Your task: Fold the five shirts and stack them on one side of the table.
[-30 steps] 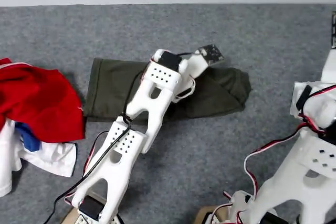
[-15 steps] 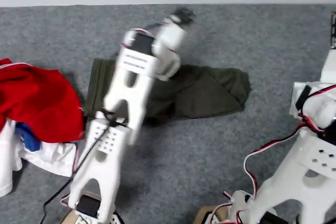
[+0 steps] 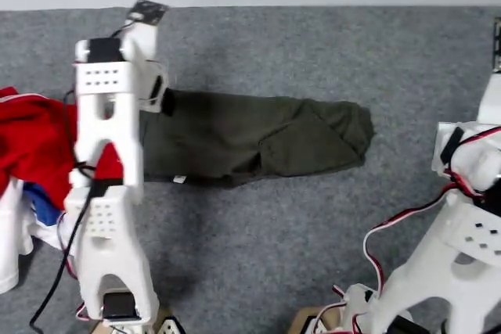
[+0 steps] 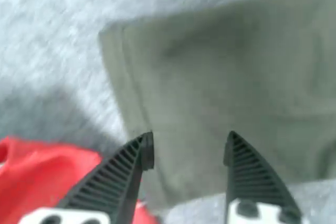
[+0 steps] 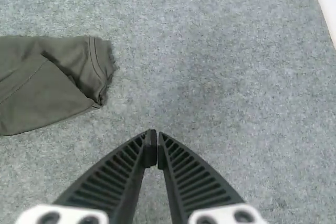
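left claw hangs with jaws wide apart and holds nothing, above the left end of the dark green shirt. beside it, at the left edge of the table, a red shirt lies partly over a white shirt. the green shirt is stretched across the middle. right claw is closed and empty, over bare surface near the right edge.

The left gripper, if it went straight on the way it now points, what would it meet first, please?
Likely the olive shirt, near its end; the left gripper hangs open over it.
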### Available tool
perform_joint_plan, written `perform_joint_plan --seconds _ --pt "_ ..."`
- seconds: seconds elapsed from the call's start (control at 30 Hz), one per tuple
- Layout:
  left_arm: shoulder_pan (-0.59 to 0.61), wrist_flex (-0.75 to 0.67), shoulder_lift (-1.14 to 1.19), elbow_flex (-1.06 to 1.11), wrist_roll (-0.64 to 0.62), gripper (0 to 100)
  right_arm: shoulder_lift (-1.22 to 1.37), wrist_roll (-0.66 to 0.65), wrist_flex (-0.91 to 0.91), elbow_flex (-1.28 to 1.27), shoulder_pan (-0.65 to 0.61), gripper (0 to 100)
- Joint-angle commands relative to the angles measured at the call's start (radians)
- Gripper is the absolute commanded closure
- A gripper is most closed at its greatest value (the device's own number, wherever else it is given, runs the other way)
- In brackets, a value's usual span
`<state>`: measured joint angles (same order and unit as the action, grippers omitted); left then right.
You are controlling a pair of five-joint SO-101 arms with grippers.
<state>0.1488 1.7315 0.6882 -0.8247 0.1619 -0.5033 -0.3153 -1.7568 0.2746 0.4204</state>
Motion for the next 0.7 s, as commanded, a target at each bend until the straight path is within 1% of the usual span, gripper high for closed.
perform_joint_plan --seconds 0.0,0.13,0.23,0.37,0.53,0.67 --pt "0.078 0.018 -0.066 0.035 0.048 77 -0.024 0.003 -0.039 0.005 0.008 98.8" --pt "0.123 -0.020 0.038 0.021 0.081 77 -0.024 0.005 -0.039 0.005 0.008 98.8" --pt "0.130 -0.037 0.129 -0.022 0.095 77 -0.024 0.005 -0.041 0.005 0.008 98.8" --pt "0.104 -0.035 0.252 -0.120 0.098 77 -0.024 0.005 -0.041 0.005 0.008 98.8" --pt "0.060 0.017 0.359 -0.275 0.094 77 -0.024 0.005 -0.041 0.005 0.013 98.8" --pt "0.066 0.018 0.433 -0.325 0.080 77 -0.024 0.005 -0.041 0.005 0.013 98.8"
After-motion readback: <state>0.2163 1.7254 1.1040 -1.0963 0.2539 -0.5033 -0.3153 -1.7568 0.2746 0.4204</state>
